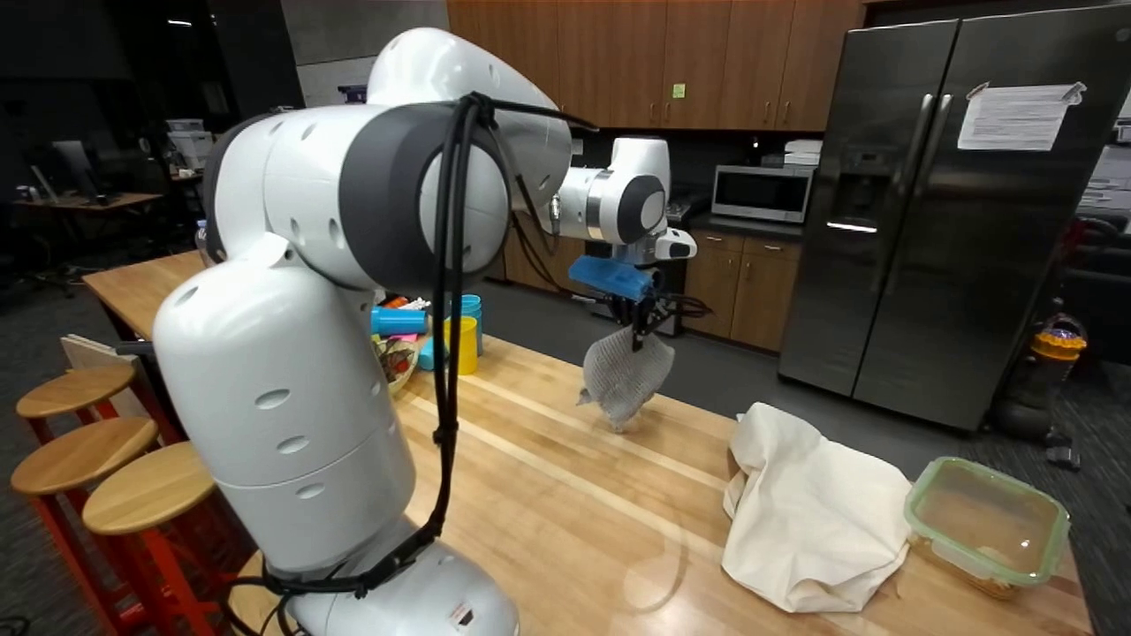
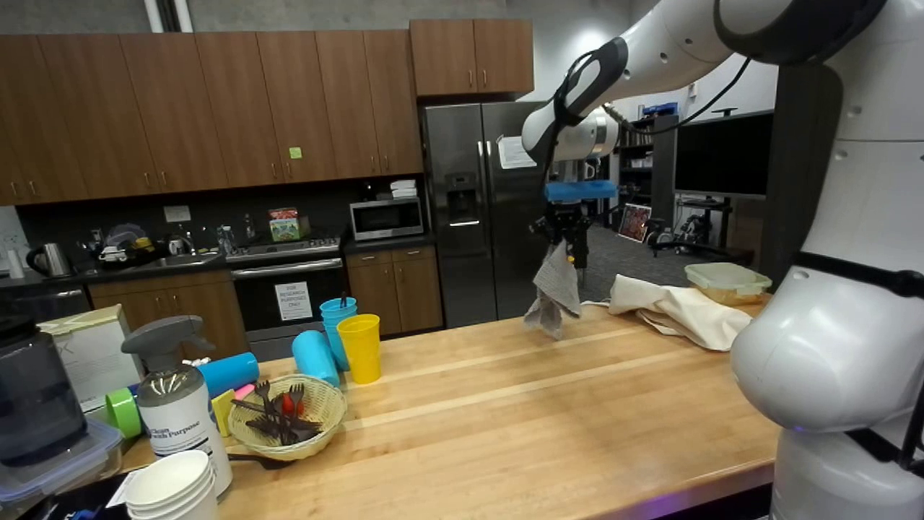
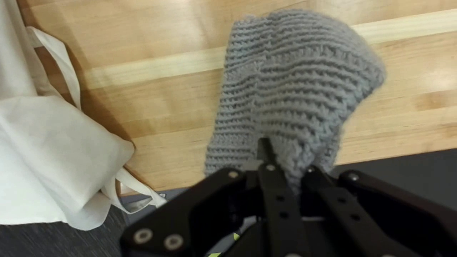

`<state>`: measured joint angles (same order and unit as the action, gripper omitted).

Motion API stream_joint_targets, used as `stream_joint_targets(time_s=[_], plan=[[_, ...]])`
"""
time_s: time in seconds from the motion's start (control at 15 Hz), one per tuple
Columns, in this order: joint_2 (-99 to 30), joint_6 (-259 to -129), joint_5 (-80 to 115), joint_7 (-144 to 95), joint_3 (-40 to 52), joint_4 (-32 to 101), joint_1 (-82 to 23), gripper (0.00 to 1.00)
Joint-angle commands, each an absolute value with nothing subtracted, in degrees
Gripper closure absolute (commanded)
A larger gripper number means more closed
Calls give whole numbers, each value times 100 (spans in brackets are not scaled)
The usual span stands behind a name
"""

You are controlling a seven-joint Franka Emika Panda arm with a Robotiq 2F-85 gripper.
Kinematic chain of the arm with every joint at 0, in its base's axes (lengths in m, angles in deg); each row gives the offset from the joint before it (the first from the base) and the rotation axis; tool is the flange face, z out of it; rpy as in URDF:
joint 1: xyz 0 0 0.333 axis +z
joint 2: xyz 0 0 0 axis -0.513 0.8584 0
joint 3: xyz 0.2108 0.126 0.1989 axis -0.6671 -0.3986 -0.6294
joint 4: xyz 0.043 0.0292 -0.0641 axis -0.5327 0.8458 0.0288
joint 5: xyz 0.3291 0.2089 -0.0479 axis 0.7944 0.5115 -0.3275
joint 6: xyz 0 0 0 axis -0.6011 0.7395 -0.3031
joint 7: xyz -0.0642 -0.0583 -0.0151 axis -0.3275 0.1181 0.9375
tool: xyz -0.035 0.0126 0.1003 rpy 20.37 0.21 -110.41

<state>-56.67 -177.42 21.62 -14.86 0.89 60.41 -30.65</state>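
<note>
fingers pinched together on gray knit cloth | cloth near cream bag, over tabletop; wrist view best shows bag's strap loops, exterior views the cloth's steep long axis, free end down, slanting from bag | basket of forks well apart from bag, clear only in an exterior view

Fitted wooden cabinets, a steel-fronted refrigerator, a microwave, a sink and an oven make this a kitchen. A sign on the oven reads "For research purposes only", and a computer monitor stands in the dark background, suggesting a lab or office rather than a home.
</note>
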Motion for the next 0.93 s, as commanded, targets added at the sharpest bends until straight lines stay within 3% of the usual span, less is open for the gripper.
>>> stream_joint_targets(time_s=[0.0, 0.87], plan=[[-5972, -17679, 1902, -1342, -119, 6115, -2924, 99], [-6634, -17868, 1041, -1315, -1135, 6838, -2298, 99]])
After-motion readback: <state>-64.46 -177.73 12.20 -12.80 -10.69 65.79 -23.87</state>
